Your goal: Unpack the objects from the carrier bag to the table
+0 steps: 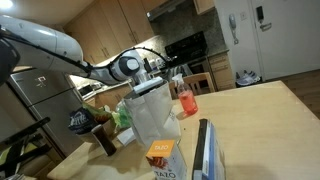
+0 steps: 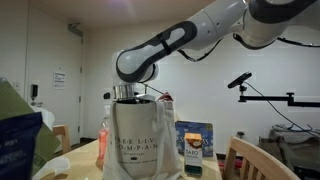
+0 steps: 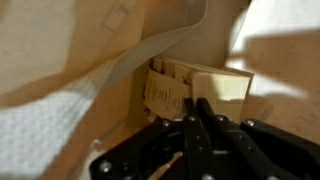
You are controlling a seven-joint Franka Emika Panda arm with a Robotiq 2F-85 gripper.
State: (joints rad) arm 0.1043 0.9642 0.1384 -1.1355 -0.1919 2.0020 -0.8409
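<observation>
Gripper clenched against the flat tan cardboard box, grip unclear, inside the whitish cloth bag; arm bends steeply downward.

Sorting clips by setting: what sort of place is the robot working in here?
Most likely a home kitchen. An exterior view shows wooden wall cabinets, a black stove set among them, and what looks like a steel fridge.

Creased opaque cloth tote bag, smooth matt pale-wood table, matt tan cardboard box
</observation>
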